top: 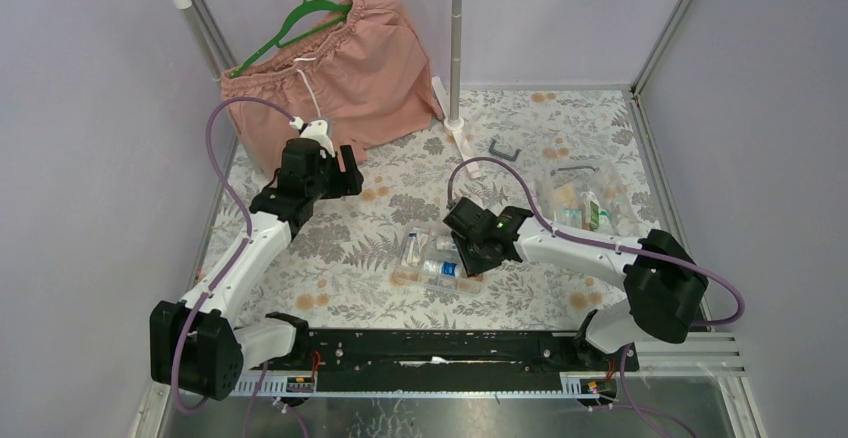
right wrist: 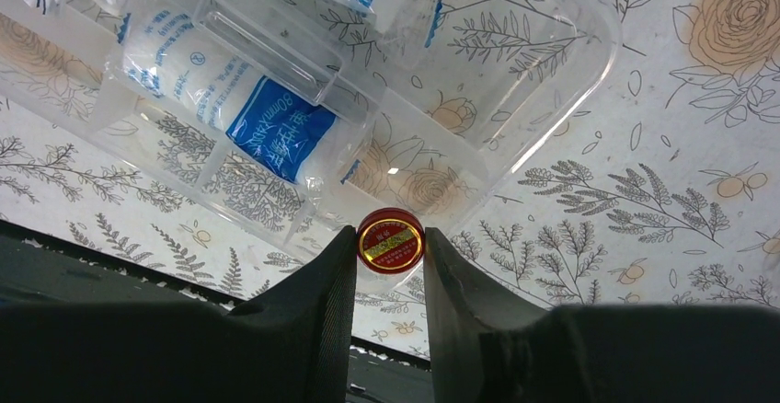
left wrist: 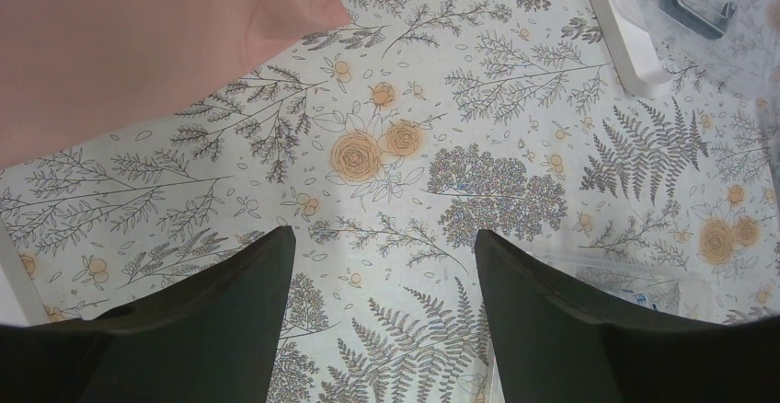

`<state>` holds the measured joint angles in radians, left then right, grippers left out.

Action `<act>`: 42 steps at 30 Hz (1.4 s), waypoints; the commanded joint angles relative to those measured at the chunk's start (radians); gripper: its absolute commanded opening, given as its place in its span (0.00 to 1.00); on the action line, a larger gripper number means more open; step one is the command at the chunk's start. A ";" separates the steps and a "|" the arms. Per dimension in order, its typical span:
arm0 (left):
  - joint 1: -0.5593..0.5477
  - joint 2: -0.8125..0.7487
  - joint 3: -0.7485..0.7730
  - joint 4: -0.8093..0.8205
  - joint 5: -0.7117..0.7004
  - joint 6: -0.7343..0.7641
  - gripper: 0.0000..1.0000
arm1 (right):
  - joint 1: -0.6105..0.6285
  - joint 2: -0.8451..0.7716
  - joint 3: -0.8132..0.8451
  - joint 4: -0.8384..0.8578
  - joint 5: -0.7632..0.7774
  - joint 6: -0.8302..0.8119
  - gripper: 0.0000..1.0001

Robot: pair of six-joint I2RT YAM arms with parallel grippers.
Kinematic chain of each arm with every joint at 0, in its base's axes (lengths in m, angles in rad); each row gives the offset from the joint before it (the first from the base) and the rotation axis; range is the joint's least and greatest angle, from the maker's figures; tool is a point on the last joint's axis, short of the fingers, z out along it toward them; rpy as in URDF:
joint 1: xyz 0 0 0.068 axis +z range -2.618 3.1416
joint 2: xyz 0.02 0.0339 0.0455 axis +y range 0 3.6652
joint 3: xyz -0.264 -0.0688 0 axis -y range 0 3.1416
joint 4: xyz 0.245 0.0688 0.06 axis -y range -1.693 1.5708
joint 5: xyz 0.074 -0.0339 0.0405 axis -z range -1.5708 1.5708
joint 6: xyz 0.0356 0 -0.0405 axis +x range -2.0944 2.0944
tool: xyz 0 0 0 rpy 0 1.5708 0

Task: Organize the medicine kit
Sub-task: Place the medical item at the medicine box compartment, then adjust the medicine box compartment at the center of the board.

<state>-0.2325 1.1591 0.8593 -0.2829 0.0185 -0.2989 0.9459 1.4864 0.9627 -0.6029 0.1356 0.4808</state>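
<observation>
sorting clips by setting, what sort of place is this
Probably a robot test cell in a lab, not a home: metal frame posts around plain walls, a mounting rail at the near edge, and staged props, pink shorts on a hanger and a clear medicine box.

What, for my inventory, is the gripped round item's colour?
The item is red with gold centre; right wrist view.
</observation>
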 commanded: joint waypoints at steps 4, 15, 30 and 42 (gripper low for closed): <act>0.007 0.010 -0.008 0.044 0.002 -0.003 0.79 | 0.011 0.029 -0.009 0.041 0.051 0.016 0.29; 0.007 0.005 -0.009 0.041 0.002 0.000 0.79 | 0.011 0.089 0.024 0.065 0.079 0.030 0.38; 0.007 0.005 -0.009 0.043 0.000 -0.003 0.79 | 0.001 -0.033 0.104 -0.004 0.172 0.020 0.53; 0.007 0.002 -0.013 0.044 0.008 -0.006 0.80 | -0.150 -0.057 0.008 -0.087 0.256 -0.002 0.49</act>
<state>-0.2325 1.1629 0.8589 -0.2829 0.0189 -0.2989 0.8001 1.4155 0.9951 -0.6224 0.3191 0.4934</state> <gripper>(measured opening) 0.795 0.494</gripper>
